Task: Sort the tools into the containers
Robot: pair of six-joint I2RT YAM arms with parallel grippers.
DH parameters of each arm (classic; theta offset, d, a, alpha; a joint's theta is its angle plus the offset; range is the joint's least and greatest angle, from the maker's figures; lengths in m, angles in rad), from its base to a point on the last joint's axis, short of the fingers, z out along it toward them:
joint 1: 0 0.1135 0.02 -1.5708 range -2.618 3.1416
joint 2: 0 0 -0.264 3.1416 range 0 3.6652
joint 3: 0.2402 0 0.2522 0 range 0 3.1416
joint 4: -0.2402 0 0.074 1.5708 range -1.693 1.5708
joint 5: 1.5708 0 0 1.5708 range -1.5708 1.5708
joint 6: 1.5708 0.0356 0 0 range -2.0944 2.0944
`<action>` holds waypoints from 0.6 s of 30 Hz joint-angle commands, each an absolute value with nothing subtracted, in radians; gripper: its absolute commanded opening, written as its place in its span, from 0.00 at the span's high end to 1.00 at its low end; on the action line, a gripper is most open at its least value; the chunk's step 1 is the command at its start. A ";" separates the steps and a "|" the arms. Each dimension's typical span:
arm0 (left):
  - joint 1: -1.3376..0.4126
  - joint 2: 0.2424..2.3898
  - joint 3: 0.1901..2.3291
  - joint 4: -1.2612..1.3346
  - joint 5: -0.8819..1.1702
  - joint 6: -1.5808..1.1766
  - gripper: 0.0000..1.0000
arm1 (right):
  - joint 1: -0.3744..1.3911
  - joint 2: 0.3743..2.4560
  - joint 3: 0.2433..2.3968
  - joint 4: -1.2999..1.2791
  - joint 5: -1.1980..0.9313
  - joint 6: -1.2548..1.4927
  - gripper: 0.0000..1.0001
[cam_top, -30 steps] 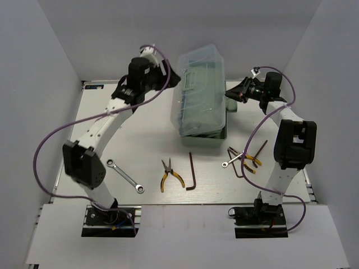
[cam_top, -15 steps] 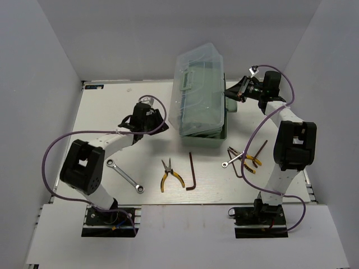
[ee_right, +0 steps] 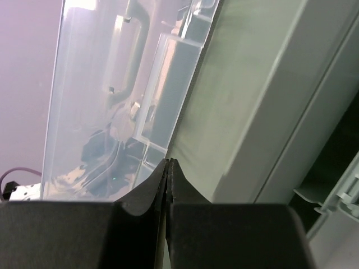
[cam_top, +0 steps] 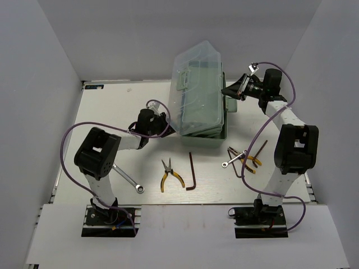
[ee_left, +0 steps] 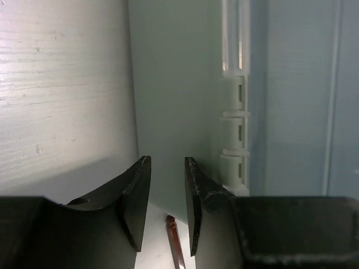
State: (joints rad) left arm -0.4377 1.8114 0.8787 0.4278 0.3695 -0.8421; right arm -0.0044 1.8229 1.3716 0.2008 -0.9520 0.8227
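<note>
Two silver metal wrenches (cam_top: 132,182) (cam_top: 231,162), two yellow-black-handled pliers (cam_top: 167,170) (cam_top: 251,161), three dark brown L-shaped hex keys (cam_top: 192,168) (cam_top: 261,148), one pale mint-green plastic toolbox (cam_top: 203,137).

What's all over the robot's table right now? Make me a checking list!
Surface: white table, with tools lying loose on it.
Job's things: green toolbox, its see-through lid looks tilted. In front lie a wrench, pliers and a hex key. A pile of more tools sits to the right.
Clutter: nothing seen.
Claws: left claw open and empty by the toolbox's left side; right claw shut at its right side.
Cables: purple cables loop above the table.
Surroundings: plain pale walls.
</note>
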 commanded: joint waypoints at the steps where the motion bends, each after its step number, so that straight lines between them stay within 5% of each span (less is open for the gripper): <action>1: -0.453 1.824 0.893 0.525 0.445 -0.896 0.59 | 0.035 1.755 1.408 0.224 -1.006 0.825 1.00; 18: -0.443 1.729 0.770 0.560 0.443 -0.933 0.58 | 0.095 1.741 1.459 0.157 -0.994 0.801 1.00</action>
